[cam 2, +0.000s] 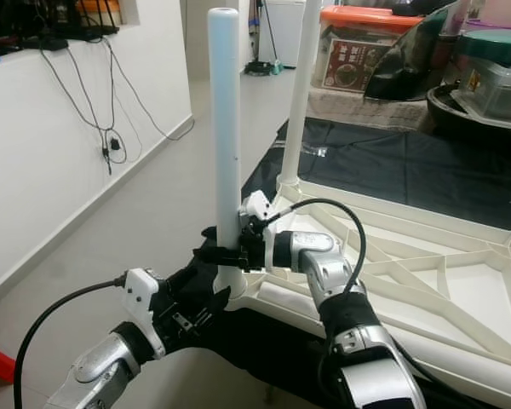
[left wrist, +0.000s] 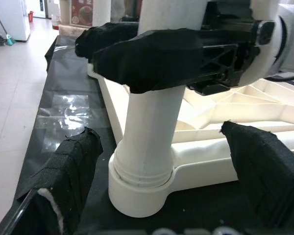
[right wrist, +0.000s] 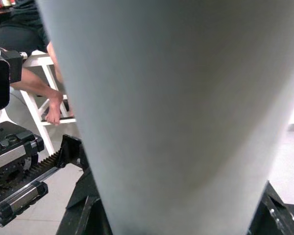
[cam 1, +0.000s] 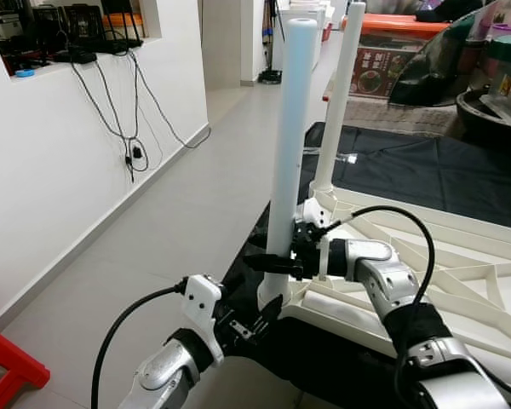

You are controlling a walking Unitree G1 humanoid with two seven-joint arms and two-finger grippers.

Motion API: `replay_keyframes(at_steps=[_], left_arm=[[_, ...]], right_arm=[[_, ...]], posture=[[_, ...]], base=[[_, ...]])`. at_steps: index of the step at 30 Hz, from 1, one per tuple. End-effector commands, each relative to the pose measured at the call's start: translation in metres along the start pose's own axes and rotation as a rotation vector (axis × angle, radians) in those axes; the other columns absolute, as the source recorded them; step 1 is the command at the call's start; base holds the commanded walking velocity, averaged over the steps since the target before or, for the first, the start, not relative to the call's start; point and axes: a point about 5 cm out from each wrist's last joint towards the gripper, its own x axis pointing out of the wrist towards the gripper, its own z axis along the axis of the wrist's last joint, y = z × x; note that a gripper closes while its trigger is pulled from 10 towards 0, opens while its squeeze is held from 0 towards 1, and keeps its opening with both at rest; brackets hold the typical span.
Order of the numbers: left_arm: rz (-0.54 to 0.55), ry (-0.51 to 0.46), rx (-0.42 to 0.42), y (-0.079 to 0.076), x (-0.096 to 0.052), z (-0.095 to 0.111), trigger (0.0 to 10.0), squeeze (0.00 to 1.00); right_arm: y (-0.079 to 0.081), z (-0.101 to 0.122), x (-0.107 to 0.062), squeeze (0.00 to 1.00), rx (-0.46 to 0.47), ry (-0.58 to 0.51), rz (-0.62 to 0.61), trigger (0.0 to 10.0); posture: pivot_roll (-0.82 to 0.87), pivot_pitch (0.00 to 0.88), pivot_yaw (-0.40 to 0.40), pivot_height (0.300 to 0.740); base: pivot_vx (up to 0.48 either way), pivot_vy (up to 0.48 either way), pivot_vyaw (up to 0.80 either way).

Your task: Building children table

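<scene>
Table top [cam 1: 460,281] lies upside down on the black sheet [cam 1: 426,170] on the work table, ribbed underside facing up. Near leg [cam 1: 288,153] stands upright in the socket [left wrist: 139,193] at the top's near left corner. Second leg [cam 1: 339,94] is upright in the far left corner socket, well behind the first.

My right gripper [cam 1: 268,264] is clenched around the near leg, low on its shaft, just above the socket. The black fingers [left wrist: 152,58] wrap the tube from both sides. In the right wrist view the leg sits right between my fingers, too close and blurred for detail.

My left gripper [cam 1: 260,319] is at the same corner, lower down, level with the socket. Jaws are released; the padded fingers [left wrist: 68,171] stand either side of the socket collar with a gap on each side, not touching it.

A person's foot [right wrist: 54,110] rests on a white frame in the background of the right wrist view. White wall [cam 1: 60,170] with hanging cables [cam 1: 123,119] is off to my left, and something red [cam 1: 8,366] sits on the floor by my left arm.
</scene>
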Motion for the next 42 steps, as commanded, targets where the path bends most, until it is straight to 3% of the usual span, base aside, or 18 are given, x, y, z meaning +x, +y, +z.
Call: replay_keyframes(at_steps=[1,4,7,9,11,12,13,14,18,29,30,31,32,33,35,39,40,42], left_arm=[[0.002,0.015,-0.002,0.0,-0.002,-0.004,10.0,0.0],[-0.001,0.017,-0.004,0.0,-0.002,-0.004,10.0,0.0],[-0.004,0.018,-0.006,0.0,-0.003,-0.004,10.0,0.0],[-0.004,0.018,-0.006,0.0,-0.003,-0.004,10.0,0.0],[-0.008,0.02,-0.007,0.001,-0.002,-0.003,10.0,0.0],[-0.008,0.02,-0.007,0.001,-0.002,-0.003,10.0,0.0],[-0.011,0.021,-0.007,0.001,-0.002,-0.003,10.0,0.0],[-0.011,0.021,-0.007,0.001,-0.002,-0.003,10.0,0.0],[-0.012,0.021,-0.004,0.001,-0.001,-0.002,10.0,0.0],[-0.003,0.017,0.003,0.002,-0.001,-0.001,10.0,0.0],[-0.004,0.017,0.002,0.001,-0.001,-0.002,10.0,0.0],[-0.004,0.017,0.002,0.001,-0.001,-0.001,10.0,0.0],[-0.004,0.018,0.001,0.001,-0.001,-0.002,10.0,0.0],[-0.004,0.018,0.0,0.001,-0.001,-0.002,10.0,0.0],[-0.004,0.017,0.0,0.001,-0.001,-0.001,10.0,0.0],[-0.003,0.017,-0.001,0.001,-0.001,-0.001,10.0,0.0],[-0.003,0.017,-0.001,0.002,-0.001,-0.002,10.0,0.0],[-0.002,0.018,0.0,0.002,-0.001,-0.002,10.0,0.0]], right_arm=[[0.005,0.0,0.006,0.0,0.029,-0.05,0.003,0.0],[0.003,0.004,0.006,0.0,0.039,-0.131,-0.117,0.0],[-0.01,0.005,0.007,0.0,0.093,-0.221,-0.411,0.0],[-0.01,0.005,0.007,0.0,0.093,-0.221,-0.411,0.0],[-0.024,-0.004,-0.007,0.0,0.077,-0.197,-0.894,0.0],[-0.024,-0.004,-0.007,0.0,0.077,-0.197,-0.894,0.0],[-0.028,-0.008,-0.022,0.0,0.086,-0.188,-1.13,0.0],[-0.028,-0.008,-0.022,0.0,0.086,-0.188,-1.13,0.0],[-0.022,-0.015,-0.047,0.0,0.154,-0.173,-1.541,0.0],[-0.002,-0.028,-0.034,0.0,0.382,-0.159,-1.818,0.0],[0.0,-0.029,-0.025,0.0,0.41,-0.16,-1.778,4.0],[0.0,-0.028,-0.017,0.0,0.409,-0.154,-1.731,10.0],[0.0,-0.026,-0.01,0.0,0.395,-0.149,-1.681,10.0],[0.001,-0.025,-0.004,1.0,0.391,-0.155,-1.624,10.0],[0.0,-0.02,0.002,1.0,0.368,-0.195,-1.509,10.0],[0.0,-0.016,0.005,1.0,0.338,-0.214,-1.463,10.0],[-0.002,-0.01,0.008,0.02,0.3,-0.243,-1.37,10.0],[-0.004,-0.007,0.01,0.0,0.278,-0.262,-1.304,10.0]], posture=[[0.07,0.0,-0.017,0.74],[0.07,0.0,-0.018,0.74],[0.07,0.0,-0.014,0.74],[0.07,0.0,-0.014,0.74],[0.06,0.0,-0.004,0.74],[0.06,0.0,-0.004,0.74],[0.06,0.0,-0.004,0.74],[0.06,0.0,-0.004,0.74],[0.06,0.0,-0.008,0.74],[0.07,0.0,-0.01,0.74],[0.07,0.0,-0.011,0.74],[0.07,0.0,-0.01,0.74],[0.07,0.0,-0.009,0.74],[0.07,0.0,-0.011,0.74],[0.06,0.002,-0.012,0.74],[0.06,0.002,-0.012,0.74],[0.06,0.001,-0.011,0.74],[0.06,0.001,-0.011,0.74]], base=[[0.0,0.0,0.0],[0.0,0.0,0.0],[0.0,0.0,0.0],[0.0,0.0,0.0],[0.0,0.0,0.0],[0.0,0.0,0.0],[0.0,0.0,0.0],[0.0,0.0,0.0],[0.0,0.0,0.0],[0.0,0.0,0.0],[0.0,0.0,0.0],[0.0,0.0,0.0],[0.0,0.0,0.0],[0.0,0.0,0.0],[0.0,0.0,0.0],[0.0,0.0,0.0],[0.0,0.0,0.0],[0.0,0.0,0.0]])
